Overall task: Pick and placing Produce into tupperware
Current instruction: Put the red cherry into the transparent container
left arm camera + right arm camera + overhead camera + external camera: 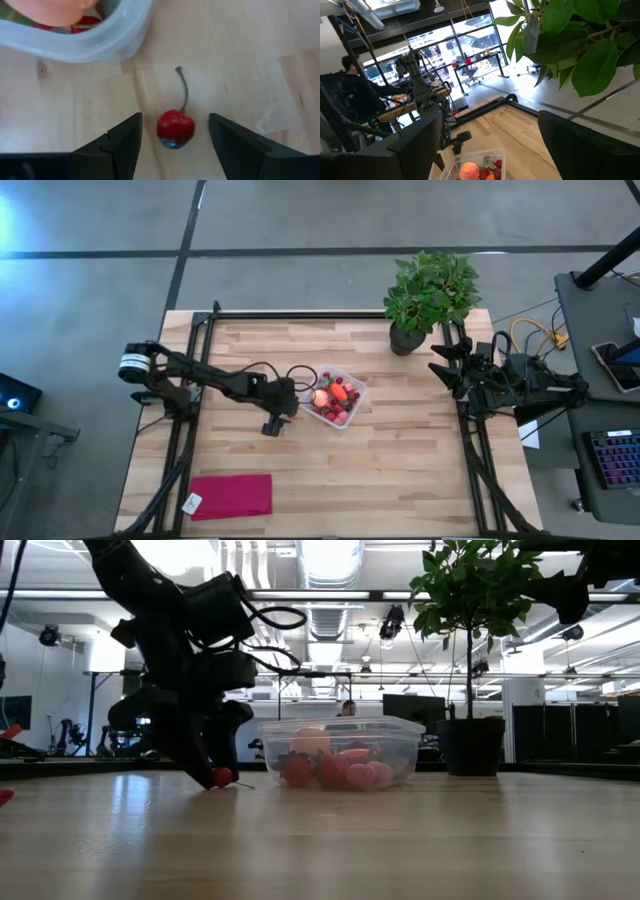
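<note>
Tupperware (338,399) is sitting near the middle of the table (400,470), already holding the pale round fruit (321,396), the carrot-shaped piece (341,391) and a heap of red berries (340,773). One cherry (175,129) is lying loose on the wood just beside the container's wall, its stem pointing toward the container.

Reaching in from its side, the left gripper (175,145) is hanging low over that cherry with its fingers (122,142) spread wide, one on each side of the fruit and touching nothing. It is gripping nothing at this point.

To my eye, the closing needs to be gentle and centred: the cherry is round and could squirt out sideways if one finger meets it first. Going a little lower so the pads meet the fruit's widest part, not its top, looks wise, and keeping clear of the stem too.

Over by the potted plant (430,298), the right gripper (490,145) is waiting with its fingers apart and empty.
</note>
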